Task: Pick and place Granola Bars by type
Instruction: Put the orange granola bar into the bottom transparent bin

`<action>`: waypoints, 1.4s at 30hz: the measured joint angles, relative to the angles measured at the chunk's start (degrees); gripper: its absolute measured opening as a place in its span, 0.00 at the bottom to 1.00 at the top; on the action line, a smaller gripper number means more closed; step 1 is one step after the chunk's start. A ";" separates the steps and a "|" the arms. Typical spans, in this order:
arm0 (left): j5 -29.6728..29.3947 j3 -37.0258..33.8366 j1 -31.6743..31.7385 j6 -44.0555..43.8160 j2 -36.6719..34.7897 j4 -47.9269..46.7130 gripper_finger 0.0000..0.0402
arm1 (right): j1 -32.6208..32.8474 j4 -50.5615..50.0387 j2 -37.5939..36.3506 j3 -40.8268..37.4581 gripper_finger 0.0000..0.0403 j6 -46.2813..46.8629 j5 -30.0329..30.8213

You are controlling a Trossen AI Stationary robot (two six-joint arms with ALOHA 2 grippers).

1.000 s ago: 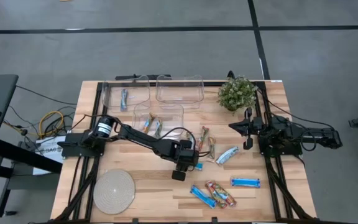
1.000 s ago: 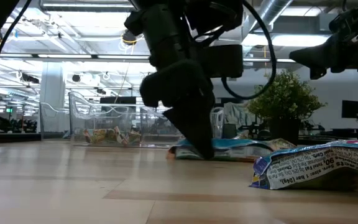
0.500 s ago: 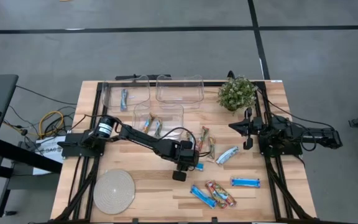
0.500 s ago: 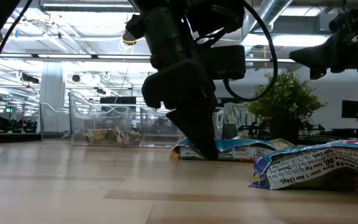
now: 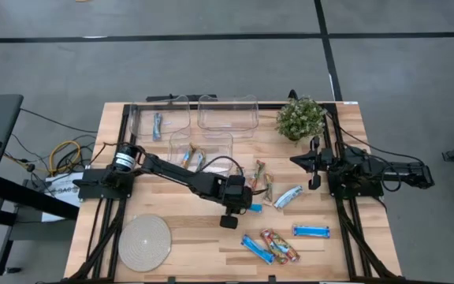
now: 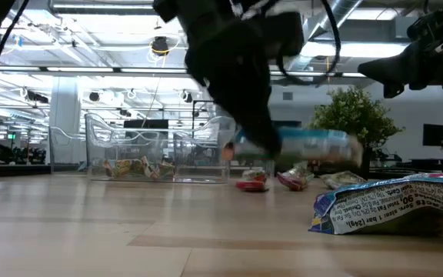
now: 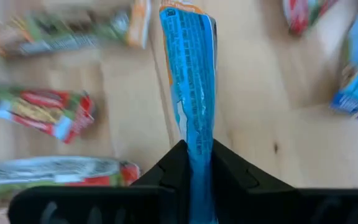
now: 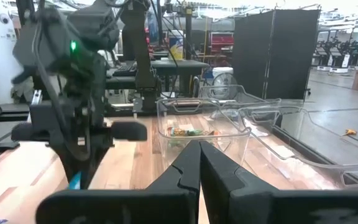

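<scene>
The biggest thing near the action is the row of clear bins (image 5: 225, 114) at the back of the table (image 5: 353, 260), with the potted plant (image 5: 299, 117) off to one side of them. One bin (image 5: 158, 120) holds a silvery-blue bar, the nearest bin (image 5: 201, 146) holds multicoloured ones, the back right one looks empty.

In front of that nearest bin, the left gripper (image 5: 239, 207) is pinching a bright blue bar (image 7: 190, 93) by one end, lifted off the wood; the rest of it sticks out past the fingers (image 7: 232, 171). That is my worry: gripped so close to the tip, the wrapper could slide out or swing on the way to a bin, and I'd guess a droop could catch a rim.

Loose multicoloured bars (image 5: 263, 180) lie just beside the gripper, so a low sweep might drag them.

The right gripper (image 5: 311, 167), fingers pressed together, waits near the plant.
</scene>
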 joint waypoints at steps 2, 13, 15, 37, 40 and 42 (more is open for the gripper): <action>-0.94 0.00 0.24 -0.13 -1.61 0.21 0.11 | 0.00 -0.03 0.02 0.00 0.00 0.00 0.00; -4.11 0.04 2.44 -2.50 -10.44 1.11 0.11 | 0.00 -0.01 0.01 -0.01 0.00 0.00 0.00; -4.60 0.04 2.80 -3.07 -11.85 1.07 0.11 | 0.00 -0.01 0.00 0.01 0.00 0.00 0.00; -5.36 0.07 8.95 -12.04 -16.04 -2.22 0.10 | 0.01 -0.01 0.02 0.01 0.00 0.00 0.00; -5.39 0.07 11.35 -15.59 -16.04 -3.40 0.10 | -0.01 -0.01 0.02 0.00 0.00 0.00 0.00; -5.39 0.07 13.07 -18.67 -16.04 -4.16 0.10 | 0.00 -0.01 0.00 -0.01 0.00 0.00 0.00</action>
